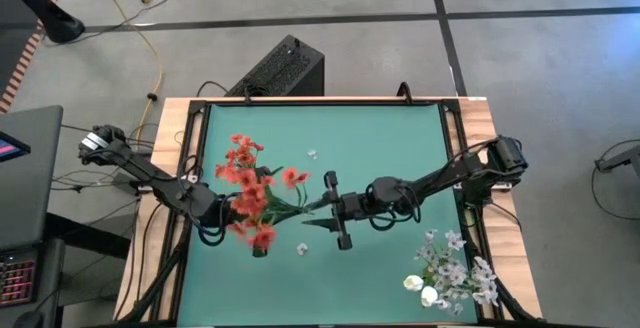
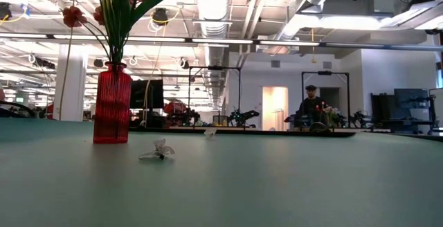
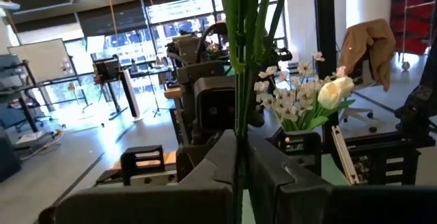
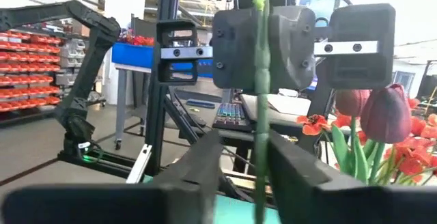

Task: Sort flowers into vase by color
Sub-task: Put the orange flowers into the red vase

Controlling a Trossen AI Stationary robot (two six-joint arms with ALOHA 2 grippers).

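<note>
Vases: one red [image 2: 112,102], one white-flowered [image 1: 450,273].

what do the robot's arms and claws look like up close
Both arms are dark, near black, built of slim jointed segments with black cables looping along them. The left arm has a silvery cap at its base joint. Each claw, left claw and right claw, has two flat, blocky, matte dark fingers; pale screw-studded bars cross the left claw's body in the right wrist view.

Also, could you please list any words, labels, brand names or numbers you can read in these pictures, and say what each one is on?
None can be read in any view.
The red vase, the green table mat and the black box beyond the table carry no visible lettering.
The whiteboard and the shelves of red bins in the room behind are too small to read.
</note>
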